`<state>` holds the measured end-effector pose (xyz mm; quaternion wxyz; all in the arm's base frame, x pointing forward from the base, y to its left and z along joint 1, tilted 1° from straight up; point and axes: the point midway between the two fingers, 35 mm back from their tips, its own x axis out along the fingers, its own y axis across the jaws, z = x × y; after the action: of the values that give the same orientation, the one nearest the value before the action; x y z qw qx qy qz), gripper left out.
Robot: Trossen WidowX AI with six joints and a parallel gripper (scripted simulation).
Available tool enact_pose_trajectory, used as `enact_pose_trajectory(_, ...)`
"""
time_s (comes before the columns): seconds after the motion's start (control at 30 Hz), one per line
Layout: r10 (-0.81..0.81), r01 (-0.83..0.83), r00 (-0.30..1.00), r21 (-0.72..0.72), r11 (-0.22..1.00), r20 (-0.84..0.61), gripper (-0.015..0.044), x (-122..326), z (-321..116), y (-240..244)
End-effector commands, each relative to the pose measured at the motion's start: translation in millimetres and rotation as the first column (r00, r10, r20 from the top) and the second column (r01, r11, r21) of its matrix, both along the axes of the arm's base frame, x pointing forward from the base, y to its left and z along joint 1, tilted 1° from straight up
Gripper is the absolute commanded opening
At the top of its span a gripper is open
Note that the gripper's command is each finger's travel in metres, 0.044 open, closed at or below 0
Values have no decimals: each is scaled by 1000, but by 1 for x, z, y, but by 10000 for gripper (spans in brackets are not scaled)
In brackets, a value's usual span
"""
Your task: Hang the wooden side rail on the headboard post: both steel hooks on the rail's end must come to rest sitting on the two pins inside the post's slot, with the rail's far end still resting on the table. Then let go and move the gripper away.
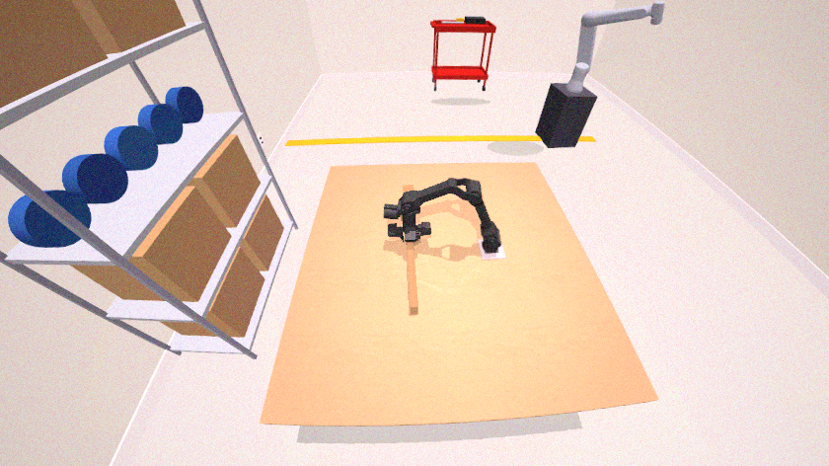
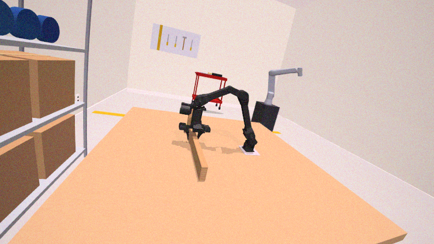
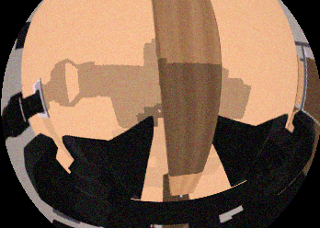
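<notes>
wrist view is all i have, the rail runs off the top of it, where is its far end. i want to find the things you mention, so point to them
Observer: The exterior view shows the rail's (image 1: 412,282) (image 2: 197,153) (image 3: 188,38) far end (image 1: 414,310) (image 2: 202,174), and it appears to rest on the table (image 1: 489,344) (image 2: 223,212) (image 3: 92,33).
Operator: is the gripper nearer that end or the post
Observer: Nearer the post (image 1: 408,188) (image 2: 189,120) (image 3: 169,193); from the top, most of the visible rail reaches out past the gripper (image 1: 411,234) (image 2: 194,137) (image 3: 185,120) on the far-end side.
Operator: how tall is the post
Observer: In the exterior view it rises above the fingertips, behind the gripper.
</notes>
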<state>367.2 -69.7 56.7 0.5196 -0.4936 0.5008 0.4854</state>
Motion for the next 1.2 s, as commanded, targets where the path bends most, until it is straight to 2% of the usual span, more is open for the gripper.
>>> enact_pose_trajectory(0.0, 0, 0, 1000, 6, 1000, 0, 151, 0, -1, 1)
enact_pose_trajectory(0.07, 0, 0, 1000, 6, 1000, 0, 99, 0, -1, 1)
enact_pose_trajectory(0.23, 0, 0, 1000, 6, 1000, 0, 65, 0, -1, 1)
enact_pose_trajectory(0.33, 0, 0, 1000, 6, 1000, 0, 0, 0, -1, 1)
enact_pose_trajectory(1.17, -3, 3, 1000, 0, 1000, 8, 0, -1, 0, 0)
